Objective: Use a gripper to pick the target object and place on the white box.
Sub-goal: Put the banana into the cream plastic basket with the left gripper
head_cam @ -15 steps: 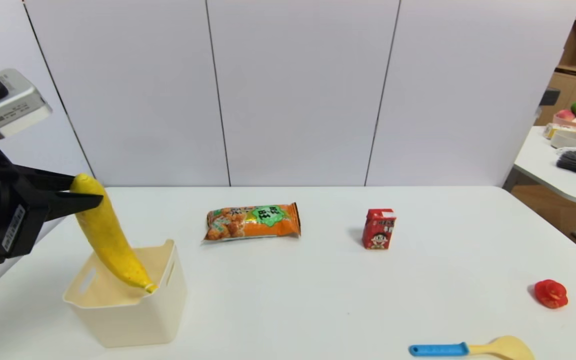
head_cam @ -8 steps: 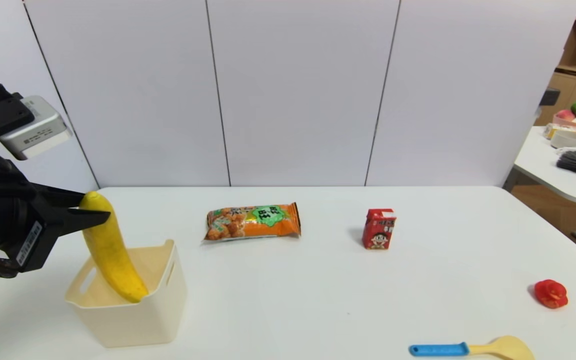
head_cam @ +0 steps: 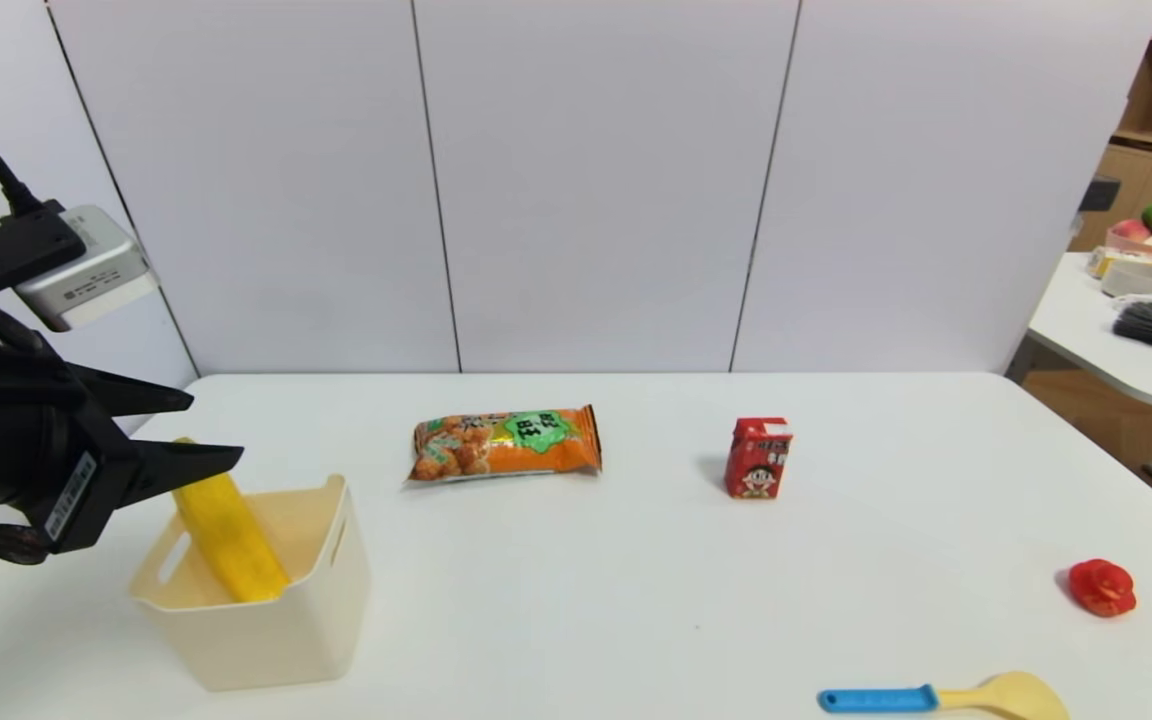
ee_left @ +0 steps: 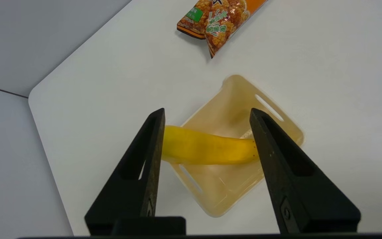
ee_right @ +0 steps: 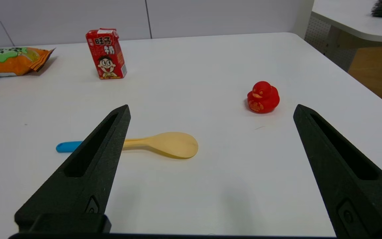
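In the head view we had the left pincer above the white box, at the left end of the bench. Its two fingers stood apart, part-way open, with a clear gap between the tips, and it had no grip on the banana.

The banana lay just below the pincer, steeply tilted, its lower part inside the box and its upper end rising above the rim, partly hidden from us behind the nearer finger. The left wrist view showed us the banana stretching across the space between the fingers, beyond their tips, with the box's open inside behind it. One end of it met the outline of one finger and the other end ran behind the other; we could not tell whether either finger was touching it.

The right pincer was idle over the near right part of the bench, its fingers wide apart and holding nothing. Past them we saw the yellow spoon with its blue handle and the red rubber duck. Farther back on the bench lay the orange snack bag, and to the right of it stood the red drink carton.
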Robot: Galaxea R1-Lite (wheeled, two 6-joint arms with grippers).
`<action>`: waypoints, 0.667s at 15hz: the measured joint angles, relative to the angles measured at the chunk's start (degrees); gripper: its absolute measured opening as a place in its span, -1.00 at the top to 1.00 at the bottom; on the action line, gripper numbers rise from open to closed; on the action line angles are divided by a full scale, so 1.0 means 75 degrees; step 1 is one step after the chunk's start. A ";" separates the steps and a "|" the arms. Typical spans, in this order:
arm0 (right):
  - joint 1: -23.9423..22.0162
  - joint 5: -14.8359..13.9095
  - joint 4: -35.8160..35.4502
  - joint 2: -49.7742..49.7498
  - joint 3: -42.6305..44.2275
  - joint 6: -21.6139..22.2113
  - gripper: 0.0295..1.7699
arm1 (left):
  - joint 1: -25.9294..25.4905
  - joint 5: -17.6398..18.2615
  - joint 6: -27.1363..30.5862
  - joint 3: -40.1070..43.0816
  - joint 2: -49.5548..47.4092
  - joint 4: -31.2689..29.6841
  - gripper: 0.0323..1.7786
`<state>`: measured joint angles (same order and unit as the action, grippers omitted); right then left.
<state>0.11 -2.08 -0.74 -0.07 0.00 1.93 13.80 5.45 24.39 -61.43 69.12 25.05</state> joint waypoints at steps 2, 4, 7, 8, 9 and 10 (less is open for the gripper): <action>0.0000 -0.0003 0.0000 0.0000 0.0000 0.0003 -0.92 | 0.0000 0.0020 -0.0002 0.0013 0.0002 0.0000 -0.31; 0.0003 -0.0003 0.0000 0.0000 0.0000 0.0007 -0.92 | 0.0000 0.0026 -0.0002 -0.0057 -0.0007 0.0000 -0.45; 0.0003 0.0000 -0.0003 0.0000 0.0000 0.0003 -0.92 | -0.0010 0.0023 -0.0029 -0.0273 -0.0187 0.0003 -0.60; 0.0003 -0.0003 -0.0003 0.0000 0.0000 0.0003 -0.92 | -0.0010 0.0023 -0.0086 -0.0317 -0.0315 0.0003 -0.63; 0.0003 -0.0003 -0.0003 0.0000 0.0000 0.0007 -0.92 | -0.0011 0.0018 -0.0210 -0.0332 -0.0502 0.0007 -0.66; 0.0003 -0.0003 -0.0003 0.0000 0.0000 0.0007 -0.92 | -0.0015 0.0008 -0.0349 -0.0335 -0.0744 0.0018 -0.69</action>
<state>0.13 -2.11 -0.77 -0.07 0.00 1.97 13.69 5.51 21.77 -63.94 63.54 25.19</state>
